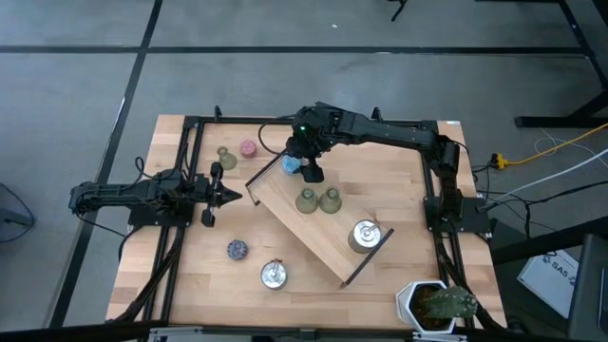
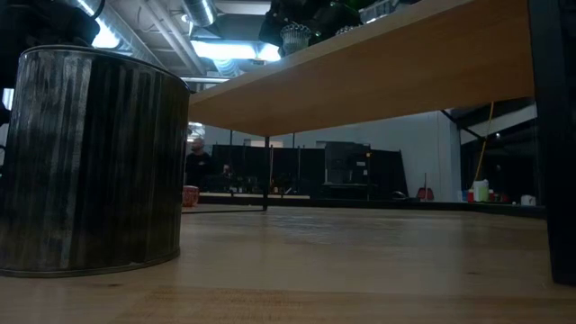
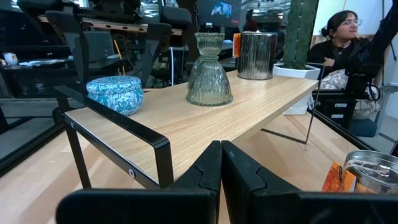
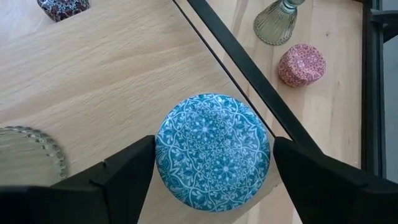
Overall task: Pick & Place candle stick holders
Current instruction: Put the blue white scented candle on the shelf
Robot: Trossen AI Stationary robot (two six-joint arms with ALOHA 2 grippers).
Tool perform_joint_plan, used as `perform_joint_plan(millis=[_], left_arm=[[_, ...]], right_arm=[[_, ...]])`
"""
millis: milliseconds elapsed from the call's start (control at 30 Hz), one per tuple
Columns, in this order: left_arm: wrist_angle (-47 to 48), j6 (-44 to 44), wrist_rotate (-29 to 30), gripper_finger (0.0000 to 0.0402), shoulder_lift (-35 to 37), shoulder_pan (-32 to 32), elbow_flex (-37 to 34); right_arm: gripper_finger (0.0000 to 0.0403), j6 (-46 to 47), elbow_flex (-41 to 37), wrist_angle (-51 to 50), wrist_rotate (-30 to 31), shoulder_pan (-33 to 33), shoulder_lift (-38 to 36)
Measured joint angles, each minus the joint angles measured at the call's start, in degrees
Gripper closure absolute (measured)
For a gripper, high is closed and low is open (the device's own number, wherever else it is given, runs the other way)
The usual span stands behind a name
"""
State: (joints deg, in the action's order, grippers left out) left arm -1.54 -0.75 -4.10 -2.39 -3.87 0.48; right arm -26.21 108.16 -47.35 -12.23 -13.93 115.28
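Observation:
The blue candle stick holder (image 4: 212, 152) (image 1: 290, 163) stands on the far left end of the raised wooden tray (image 1: 318, 237). My right gripper (image 4: 213, 144) (image 1: 310, 172) hangs over it, slanting down, open, one finger on each side of it; in the left wrist view the holder (image 3: 114, 93) stands free on the tray. Also on the tray are two olive-green holders (image 1: 306, 200) (image 1: 330, 200) and a silver one (image 1: 364, 235). My left gripper (image 3: 221, 158) (image 1: 231, 195) is shut and level at the table's left.
On the table top stand a green holder (image 1: 226, 157) and a pink one (image 1: 249, 148) at the far left, and a purple one (image 1: 237, 249) and a silver one (image 1: 275, 275) near the front. A potted plant (image 1: 439, 304) stands at the near right corner. A person (image 3: 339, 37) sits beyond the table.

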Motion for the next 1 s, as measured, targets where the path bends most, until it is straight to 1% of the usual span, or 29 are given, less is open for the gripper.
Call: perform_joint_plan(millis=[367,533,667,833,1000], left_arm=[[0.0,0.0,0.0,0.0398,0.0,0.0,0.0],[0.0,0.0,0.0,0.0398,0.0,0.0,0.0],[0.0,0.0,0.0,0.0398,0.0,0.0,0.0],[0.0,0.0,0.0,0.0398,0.0,0.0,0.0],[0.0,0.0,0.0,0.0398,0.0,0.0,0.0]], right_arm=[[0.0071,-0.1,0.0,-0.1,0.0,-0.1,-1.1],[0.0039,-0.1,0.0,0.0,0.2,-0.1,-2.1],[0.0022,3.3,0.0,0.0,-0.1,0.1,-2.3],[0.0027,4.3,0.0,0.3,-2.8,0.9,-2.3],[0.0052,4.6,0.0,0.5,-3.5,1.0,-2.3]])
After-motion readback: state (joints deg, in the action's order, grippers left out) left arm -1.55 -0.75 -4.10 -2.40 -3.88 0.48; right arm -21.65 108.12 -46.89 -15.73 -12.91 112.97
